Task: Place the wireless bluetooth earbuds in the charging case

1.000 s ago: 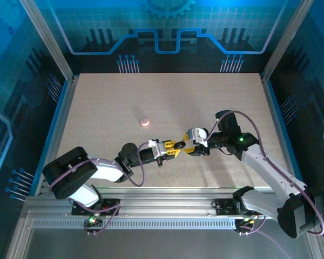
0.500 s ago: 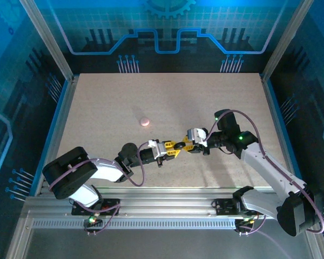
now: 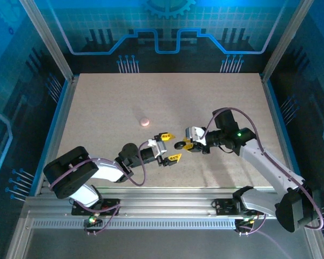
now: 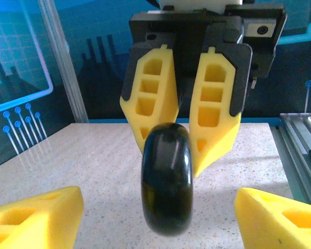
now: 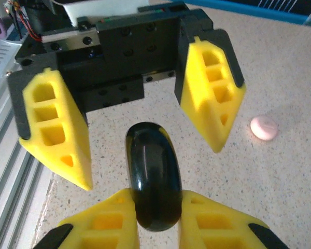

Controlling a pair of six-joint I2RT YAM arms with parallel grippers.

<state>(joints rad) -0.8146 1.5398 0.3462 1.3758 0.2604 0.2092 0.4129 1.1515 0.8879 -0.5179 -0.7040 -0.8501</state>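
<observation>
Top external view: both arms reach toward a spot just on the 6 o'clock side of the middle of the speckled counter (image 3: 108, 97), the left arm coming in from 8 o'clock and the right arm from 3 o'clock, so the two grippers face each other tip to tip. The right gripper (image 3: 183, 144) has its yellow fingers clenched on the black charging case (image 3: 179, 145), a small round puck that juts from its tips toward 9 o'clock. The left gripper (image 3: 173, 145) is released. Its two yellow fingers are spread wide, one at 12 o'clock and one at 6 o'clock of the black charging case, with a gap on each side. A pink round case (image 3: 144, 122) lies alone on the counter at about 10 o'clock from the black one, well apart from both grippers. Left wrist view looks straight at the right gripper. Its fingers (image 4: 140, 132) pinch the flat faces of the black charging case (image 4: 166, 187), which stands on edge with its glossy rim toward the lens, while the left gripper's own fingers (image 4: 36, 218) sit far out at 7 and 5 o'clock of the picture. Right wrist view gives the reverse: the right fingers (image 5: 106, 223) at 6 o'clock grip the black charging case (image 5: 153, 176) from both sides. The opposing left fingers (image 5: 54, 135) stand wide at 9 and 2 o'clock, and the pink round case (image 5: 264, 127) rests on the counter at 3 o'clock.
</observation>
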